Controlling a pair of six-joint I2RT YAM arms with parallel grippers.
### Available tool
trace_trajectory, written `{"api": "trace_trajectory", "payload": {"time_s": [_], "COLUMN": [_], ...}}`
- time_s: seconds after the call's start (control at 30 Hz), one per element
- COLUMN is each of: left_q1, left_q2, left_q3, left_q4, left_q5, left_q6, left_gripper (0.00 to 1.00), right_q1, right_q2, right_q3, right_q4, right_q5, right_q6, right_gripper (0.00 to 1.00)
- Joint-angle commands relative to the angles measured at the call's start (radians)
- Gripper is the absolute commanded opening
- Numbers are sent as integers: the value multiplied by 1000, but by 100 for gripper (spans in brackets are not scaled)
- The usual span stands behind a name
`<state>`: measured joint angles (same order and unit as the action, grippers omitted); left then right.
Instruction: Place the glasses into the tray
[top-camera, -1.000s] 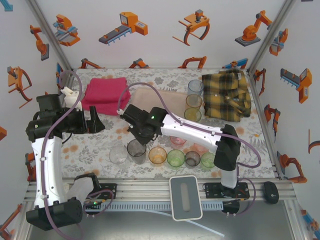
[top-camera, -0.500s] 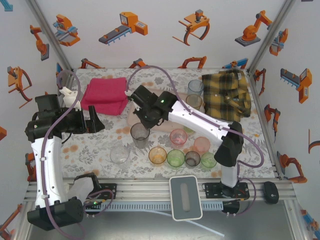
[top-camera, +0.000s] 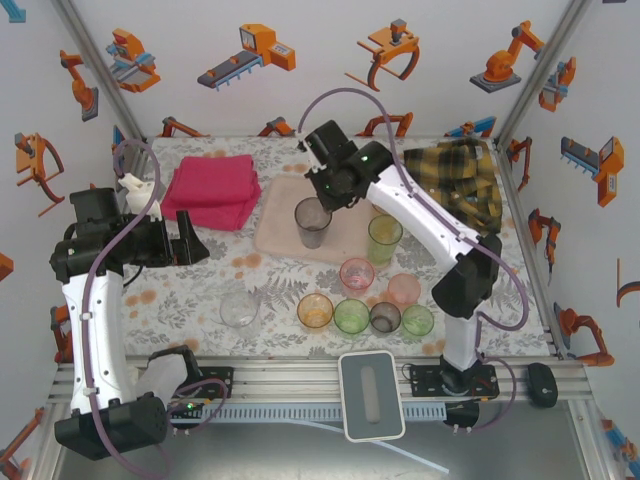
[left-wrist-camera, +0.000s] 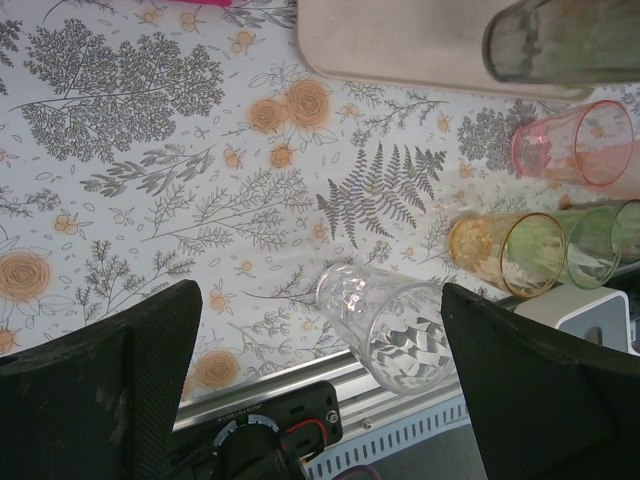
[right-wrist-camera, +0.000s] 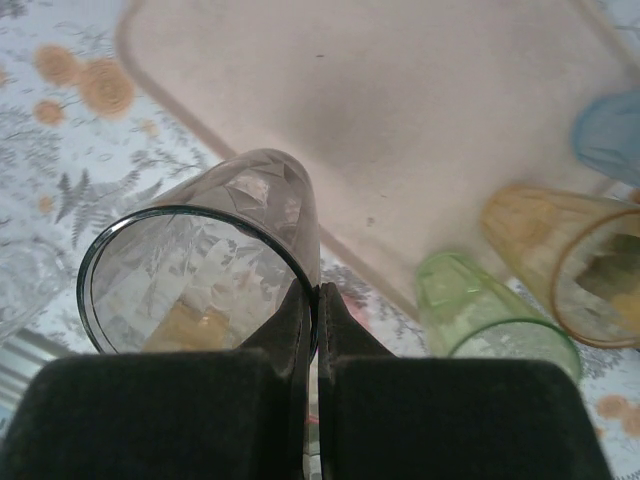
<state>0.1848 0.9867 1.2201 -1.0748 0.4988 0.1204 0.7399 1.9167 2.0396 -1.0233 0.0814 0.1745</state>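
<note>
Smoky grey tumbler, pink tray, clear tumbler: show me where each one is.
smoky grey tumbler (right-wrist-camera: 250, 195), right wrist view, its faceted side wall.
pink tray (top-camera: 278, 230), top external view, bare left part.
clear tumbler (left-wrist-camera: 400, 335), left wrist view, its faceted side.

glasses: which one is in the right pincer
The smoky grey glass, its rim pinched by the right pincer over the pink tray. The rest, like the clear glass, stand ungripped.
</note>
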Motion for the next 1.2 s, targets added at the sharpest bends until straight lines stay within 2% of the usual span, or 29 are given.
{"api": "trace_trajectory", "payload": {"time_s": [0.0, 0.37, 0.73, 1.17], "left_q1": [7, 8, 10, 12], "left_q2": [0, -8, -10, -13], "left_q3": [18, 1, -2, -8], "left_q4": [-12, -7, -7, -8], "left_q5": [23, 17, 17, 24], "left_q6": [-5, -2, -3, -4], "left_gripper": [97, 97, 97, 97], "right_q1": [-42, -141, -161, -160], "right_q2": [-13, -59, -82, -124], "right_q3": [-1, -160, -277, -321], "right_q4": [-7, 111, 188, 190], "right_q5": [47, 68, 51, 15], "right_q6": [-40, -16, 12, 31], "right_gripper": [1, 1, 1, 1]}}
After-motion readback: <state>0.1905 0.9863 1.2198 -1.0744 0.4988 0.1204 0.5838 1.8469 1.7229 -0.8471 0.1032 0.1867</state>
